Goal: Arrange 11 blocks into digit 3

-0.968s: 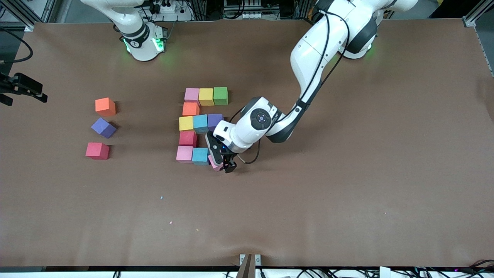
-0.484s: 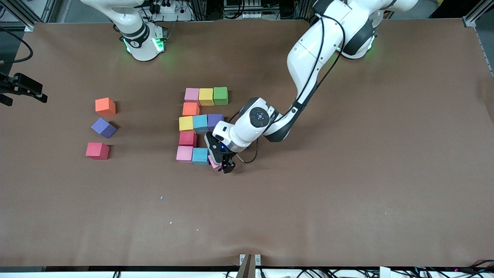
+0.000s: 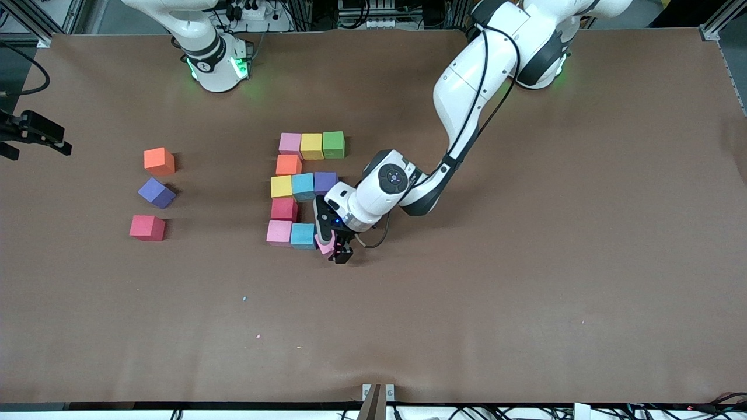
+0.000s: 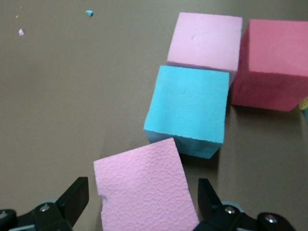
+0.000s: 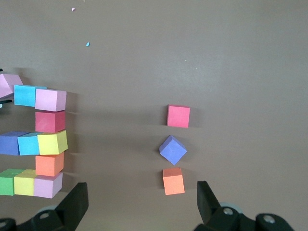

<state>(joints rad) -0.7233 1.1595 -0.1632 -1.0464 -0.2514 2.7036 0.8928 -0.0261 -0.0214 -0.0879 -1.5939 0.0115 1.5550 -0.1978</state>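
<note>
Left wrist view: we see our left gripper spread wide around the skewed pink block, fingers apart from its sides. Right gripper waits open, empty.

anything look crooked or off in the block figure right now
Yes: the last pink block, between the left end effector's open fingers, sits turned at an angle to the light blue block beside it instead of flush. Tiny foam crumbs also dot the table.
</note>
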